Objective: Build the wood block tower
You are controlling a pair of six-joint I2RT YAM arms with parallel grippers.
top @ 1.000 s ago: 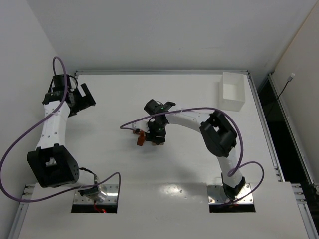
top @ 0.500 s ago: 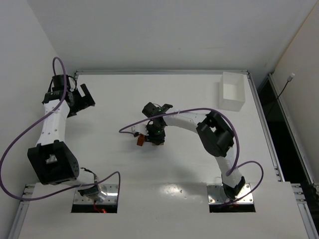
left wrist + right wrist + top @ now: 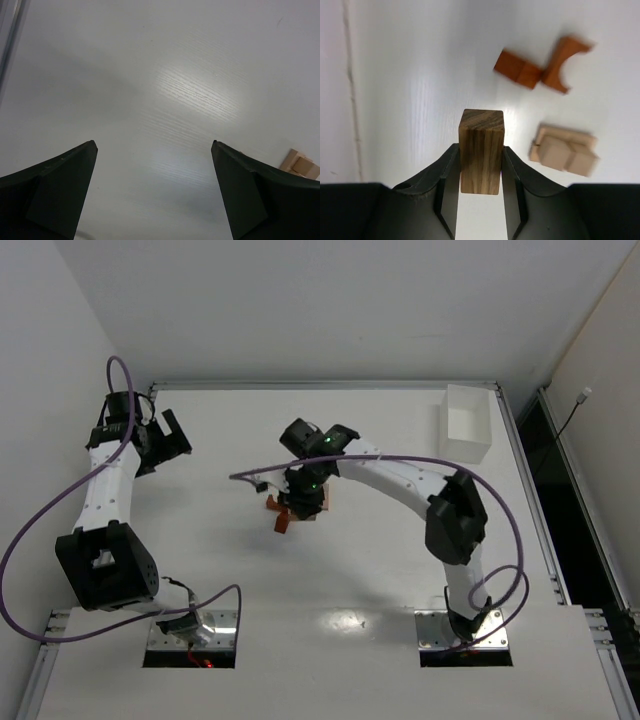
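The right claw (image 3: 480,150) had just closed on the brown block (image 3: 481,132) mid-frame, bound, I judged, for the pale blocks (image 3: 563,150); left claw (image 3: 154,145) gaped empty.

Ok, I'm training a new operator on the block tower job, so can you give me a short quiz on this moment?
1. True or false: the left claw stands open with nothing in it.
2. In the right wrist view, the dark striped block is: A) lying flat on the table B) held upright in the right claw C) inside the white box.
3. Fill in: the reddish piece next to the reddish rectangular block is shaped like an ____.
Key: 1 true; 2 B; 3 arch.
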